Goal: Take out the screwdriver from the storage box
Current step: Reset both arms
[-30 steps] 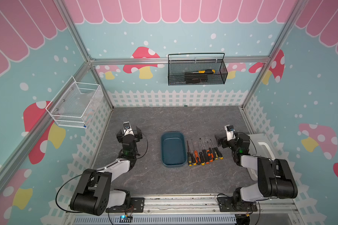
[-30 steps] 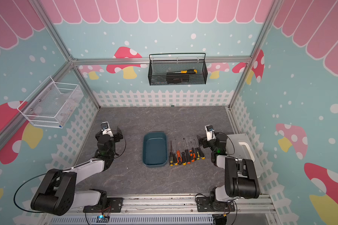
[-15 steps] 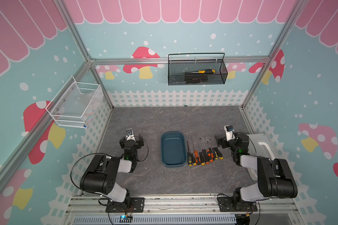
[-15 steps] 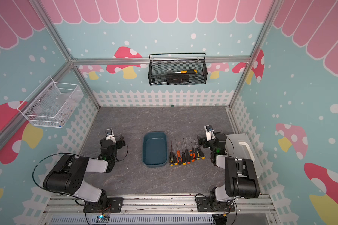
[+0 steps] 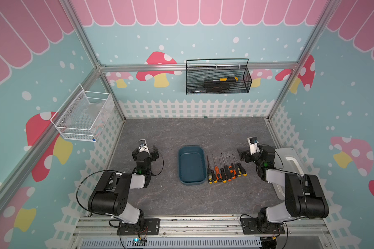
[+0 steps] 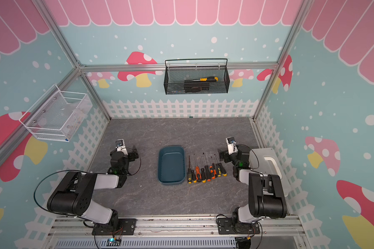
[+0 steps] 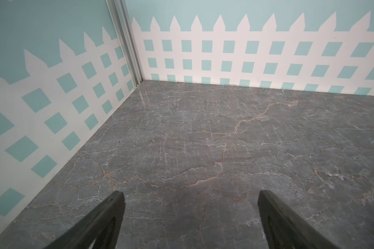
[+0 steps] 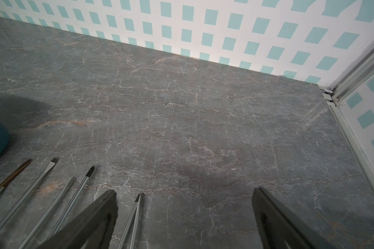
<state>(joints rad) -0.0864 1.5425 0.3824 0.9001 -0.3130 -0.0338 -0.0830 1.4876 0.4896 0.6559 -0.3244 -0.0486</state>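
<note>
Black mesh basket (image 5: 194, 82), white basket (image 5: 73, 117), whitish case (image 5: 289, 152)

Left arm (image 5: 108, 194): black joint housings, pale grey link shells, looping black cable.
Right arm (image 5: 302, 194): same colours, green wrist light.
Left claw (image 7: 190, 192): dark grey tapered fingers.

text: none legible | labels: none | brands: none | numbers: none

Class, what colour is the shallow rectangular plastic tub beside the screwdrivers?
Dark teal-blue; the shallow rectangular plastic tub shows best in a top view.
</note>
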